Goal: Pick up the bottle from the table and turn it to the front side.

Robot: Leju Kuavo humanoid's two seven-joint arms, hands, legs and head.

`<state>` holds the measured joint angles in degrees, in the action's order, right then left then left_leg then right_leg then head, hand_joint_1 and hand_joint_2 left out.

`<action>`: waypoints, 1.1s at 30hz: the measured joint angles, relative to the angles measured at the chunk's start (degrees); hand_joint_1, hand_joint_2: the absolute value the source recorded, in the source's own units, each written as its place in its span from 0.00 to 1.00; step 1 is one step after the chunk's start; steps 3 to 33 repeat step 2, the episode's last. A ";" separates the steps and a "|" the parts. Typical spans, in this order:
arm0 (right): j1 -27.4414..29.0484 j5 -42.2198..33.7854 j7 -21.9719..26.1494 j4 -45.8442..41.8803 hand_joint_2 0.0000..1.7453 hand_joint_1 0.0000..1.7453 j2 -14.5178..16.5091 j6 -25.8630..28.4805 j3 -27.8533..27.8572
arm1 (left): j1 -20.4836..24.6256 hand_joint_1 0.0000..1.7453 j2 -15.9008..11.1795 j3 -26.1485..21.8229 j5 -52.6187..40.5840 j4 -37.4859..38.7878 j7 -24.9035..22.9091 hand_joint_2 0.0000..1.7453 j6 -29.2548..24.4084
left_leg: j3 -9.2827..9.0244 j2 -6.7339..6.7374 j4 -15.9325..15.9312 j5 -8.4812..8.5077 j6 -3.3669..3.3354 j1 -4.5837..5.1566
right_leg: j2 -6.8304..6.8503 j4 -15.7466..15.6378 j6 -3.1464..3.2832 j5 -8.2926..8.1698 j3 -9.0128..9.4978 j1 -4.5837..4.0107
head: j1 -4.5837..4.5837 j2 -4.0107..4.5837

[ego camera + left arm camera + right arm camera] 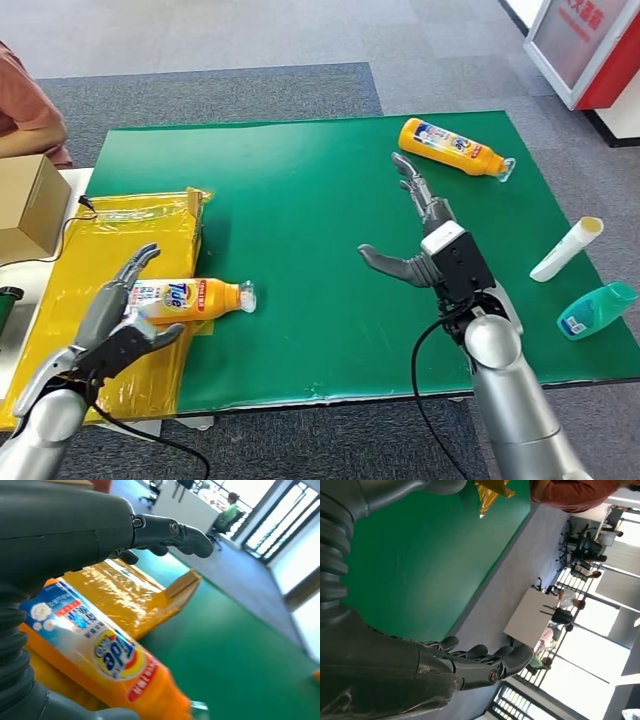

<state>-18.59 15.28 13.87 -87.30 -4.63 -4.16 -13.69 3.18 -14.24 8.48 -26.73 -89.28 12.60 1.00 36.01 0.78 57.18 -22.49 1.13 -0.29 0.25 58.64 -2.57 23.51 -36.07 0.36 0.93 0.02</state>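
A: Bottle (189, 299) lies on its side at the near left of the mat (317, 260), base on the yellow bag (113, 300), cap pointing right. Our left hand (124, 315) is above it, fingers spread, not clamped.

B: We judge the bag slippery; close unevenly and the bottle may roll or squirt out toward the cap end.

A: Our right hand (423, 235) hangs released over mid-mat, grasping nothing.

B: Around us: a second bottle (453, 147) far right, a white tube (566, 248) and teal bottle (596, 310) at the right edge, a box (26, 205) left. Nothing blocks the lift.
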 joint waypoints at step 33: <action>0.51 0.54 -0.16 0.00 1.00 0.00 -0.51 0.14 0.03 | -1.87 0.00 0.53 -1.35 3.05 -2.42 1.69 0.00 0.66 | 0.00 0.00 0.00 -0.01 -0.02 0.00 | 0.00 0.00 -0.02 0.01 0.00 0.01 | 0.00 0.00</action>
